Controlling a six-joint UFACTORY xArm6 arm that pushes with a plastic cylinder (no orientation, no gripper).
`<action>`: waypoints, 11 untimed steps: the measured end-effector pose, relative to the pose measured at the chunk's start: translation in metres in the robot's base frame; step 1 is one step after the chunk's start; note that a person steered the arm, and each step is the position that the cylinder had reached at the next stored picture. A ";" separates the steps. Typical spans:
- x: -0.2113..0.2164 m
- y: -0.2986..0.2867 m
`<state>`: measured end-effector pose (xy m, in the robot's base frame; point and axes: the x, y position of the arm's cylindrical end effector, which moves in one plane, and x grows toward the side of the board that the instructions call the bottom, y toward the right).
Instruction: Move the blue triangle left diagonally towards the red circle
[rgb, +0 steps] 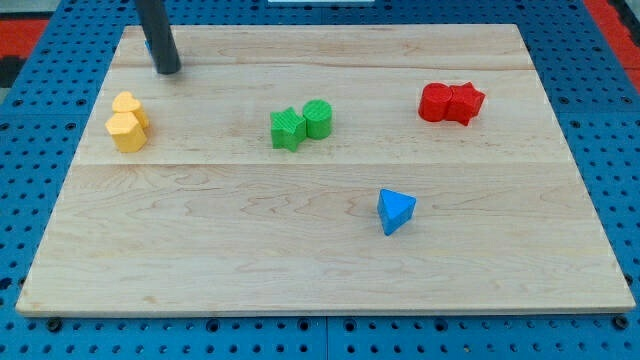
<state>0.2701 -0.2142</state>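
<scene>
Near the view's top left corner of the wooden board (300, 250) stands our tip (168, 70), right beside a mostly hidden blue block but apart from the others; we carry no claw at all, only the dark rod, so nothing spreads or pinches. Just behind the rod a sliver of blue shows, too hidden for us to name. The blue triangle (395, 211) lies right of centre toward the view's bottom, alone on bare wood; the red pair sits up and to its right, a rounder red block (436, 102) touching a star-like red block (466, 102); we take the rounder one for the red circle, though its shape is hard to be sure of. Two green blocks (301, 124) touch each other near the middle, and two yellow blocks (127, 124) touch at the view's left.

We judge the task not yet begun: the approach is the step in hand. The next move calls for carrying our tip across the board, skirting the green pair, to the triangle's lower side; from there we push upward on a slant toward the red circle; an off-centre contact could spin the triangle, so we aim for the middle of its face.
</scene>
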 end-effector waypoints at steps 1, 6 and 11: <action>-0.015 -0.015; 0.292 0.276; 0.170 0.339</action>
